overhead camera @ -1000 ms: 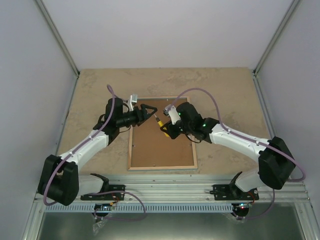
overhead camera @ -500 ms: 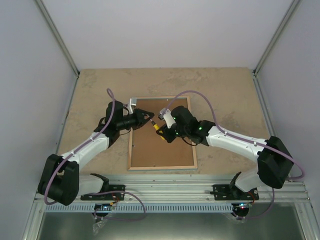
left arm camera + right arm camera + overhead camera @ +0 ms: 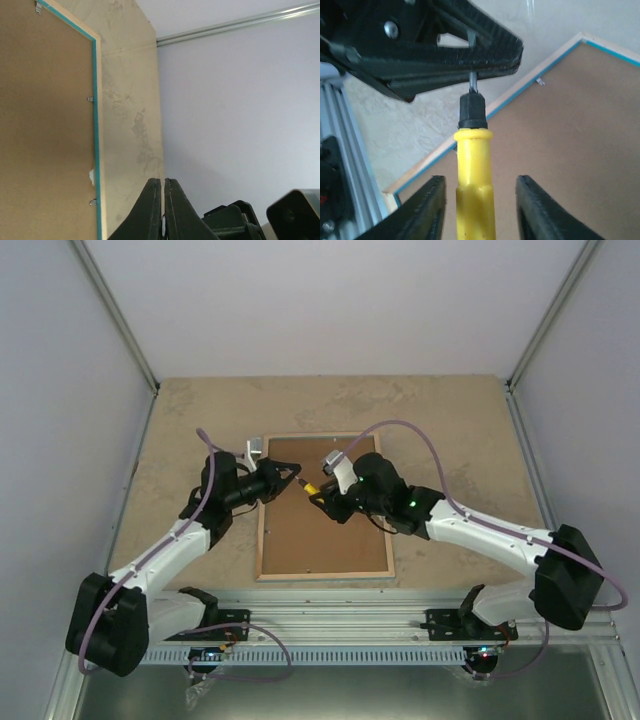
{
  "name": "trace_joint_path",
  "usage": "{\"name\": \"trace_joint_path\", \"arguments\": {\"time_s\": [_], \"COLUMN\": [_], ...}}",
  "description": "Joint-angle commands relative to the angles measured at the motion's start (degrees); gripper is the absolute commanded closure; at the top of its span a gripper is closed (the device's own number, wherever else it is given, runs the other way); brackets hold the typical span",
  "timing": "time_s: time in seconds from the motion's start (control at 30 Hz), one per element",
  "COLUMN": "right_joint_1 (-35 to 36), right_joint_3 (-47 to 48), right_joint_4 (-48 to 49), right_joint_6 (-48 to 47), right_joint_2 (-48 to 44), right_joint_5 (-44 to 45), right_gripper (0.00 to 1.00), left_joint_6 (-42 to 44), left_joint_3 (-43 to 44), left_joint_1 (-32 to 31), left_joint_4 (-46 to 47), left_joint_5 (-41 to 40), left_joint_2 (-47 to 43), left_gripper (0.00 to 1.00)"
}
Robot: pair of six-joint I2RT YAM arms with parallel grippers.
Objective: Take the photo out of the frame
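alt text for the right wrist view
A yellow-handled screwdriver stands between the fingers of the open right gripper, its metal shaft clamped in the shut left gripper above. Behind lies the frame, back up, brown board showing, on a beige table.

A beige, mottled counter (image 3: 450,420) carries the frame (image 3: 325,575), lying face-down near its middle, brown backing board (image 3: 320,540) facing up.

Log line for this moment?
left claw: shut on yellow-handled screwdriver, at metal shaft | right claw: open around handle | turquoise-rimmed wooden picture frame: face down, brown backing board fitted
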Motion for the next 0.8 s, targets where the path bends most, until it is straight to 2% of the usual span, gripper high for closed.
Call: {"name": "trace_joint_path", "arguments": {"time_s": [0.0,0.2,0.3,0.4,0.53,0.77], "right_joint_1": [0.3,0.3,0.3,0.3,0.3,0.0], "right_joint_3": [-3.0,-7.2,-7.3,-9.0,-9.2,-9.6], "right_joint_4": [7.0,15.1,14.8,18.9,21.7,24.8], "right_joint_6": [-0.9,-4.7,-6.8,-7.6,-7.6,-7.8], "right_joint_2": [-3.9,-8.6,-9.2,-9.2,-7.2,-4.9], "right_joint_5": [0.4,0.7,0.4,-1.7,-3.3,-2.6], "right_gripper": [0.55,0.41,0.4,0.38,0.39,0.5], "left_joint_6": [-8.5,-14.9,-18.2,-19.7,-22.3,-22.9], "left_joint_3": [-2.7,-4.8,-5.8,-6.1,-6.8,-7.7], "left_joint_1": [-0.3,-0.3,-0.3,-0.3,-0.3,-0.3], "left_joint_4": [5.6,9.0,10.9,12.0,14.6,15.9], "left_joint_5": [-2.5,-4.7,-6.1,-6.2,-5.6,-5.4], "left_joint_2": [-2.9,-5.5,-6.9,-6.8,-6.3,-6.3], "left_gripper": [1.0,1.0,1.0,1.0,1.0,1.0]}}
